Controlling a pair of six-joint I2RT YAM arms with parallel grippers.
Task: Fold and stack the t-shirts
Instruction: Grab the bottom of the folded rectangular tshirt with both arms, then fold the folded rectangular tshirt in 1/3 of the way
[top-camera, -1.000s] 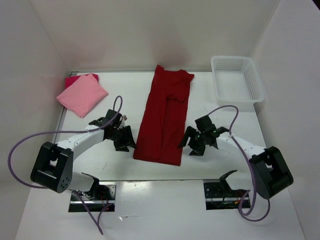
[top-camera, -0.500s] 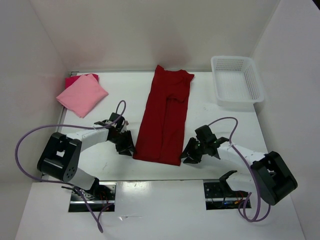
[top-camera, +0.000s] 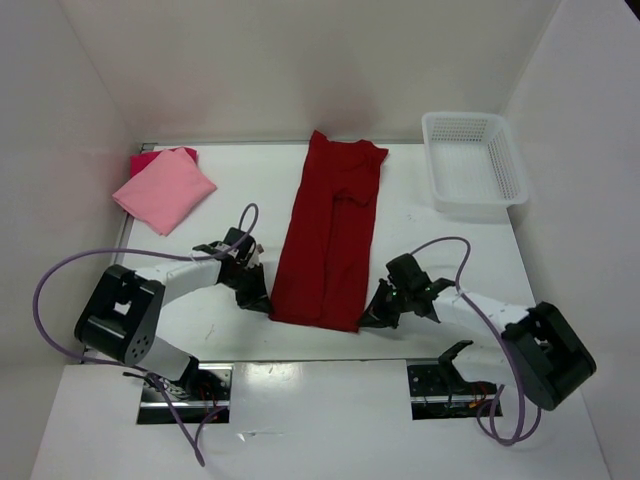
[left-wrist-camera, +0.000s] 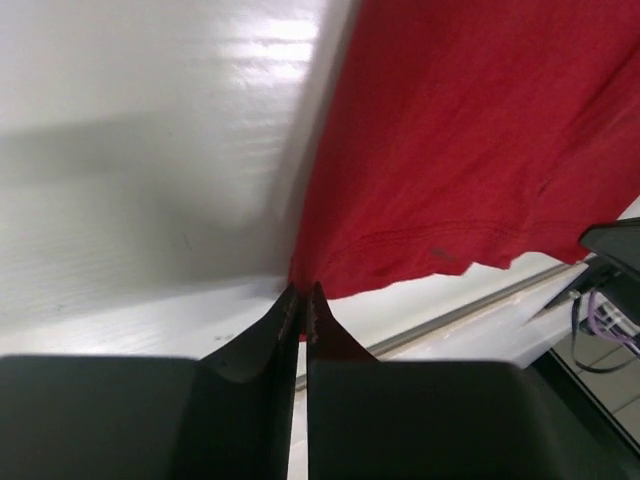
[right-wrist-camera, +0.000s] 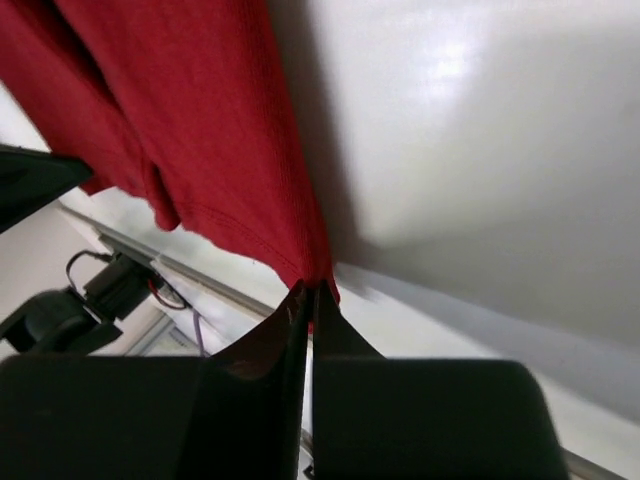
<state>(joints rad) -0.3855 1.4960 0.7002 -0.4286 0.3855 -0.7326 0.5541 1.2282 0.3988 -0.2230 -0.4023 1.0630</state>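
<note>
A dark crimson t-shirt (top-camera: 328, 240) lies folded lengthwise into a long strip down the middle of the table. My left gripper (top-camera: 262, 303) is shut on its near left hem corner (left-wrist-camera: 303, 285). At the near right hem corner (right-wrist-camera: 318, 280) my right gripper (top-camera: 366, 318) is shut on the cloth as well. A folded light pink t-shirt (top-camera: 165, 190) rests at the back left on top of a magenta-red t-shirt (top-camera: 143, 160), of which only an edge shows.
A white lattice basket (top-camera: 473, 163) stands at the back right corner. White walls close in the table on three sides. The near table edge with a metal rail (left-wrist-camera: 480, 312) runs just in front of the shirt's hem.
Both grippers moved in to the shirt's near hem corners and shut on them; the right one came in from the right, the left one from the left.
</note>
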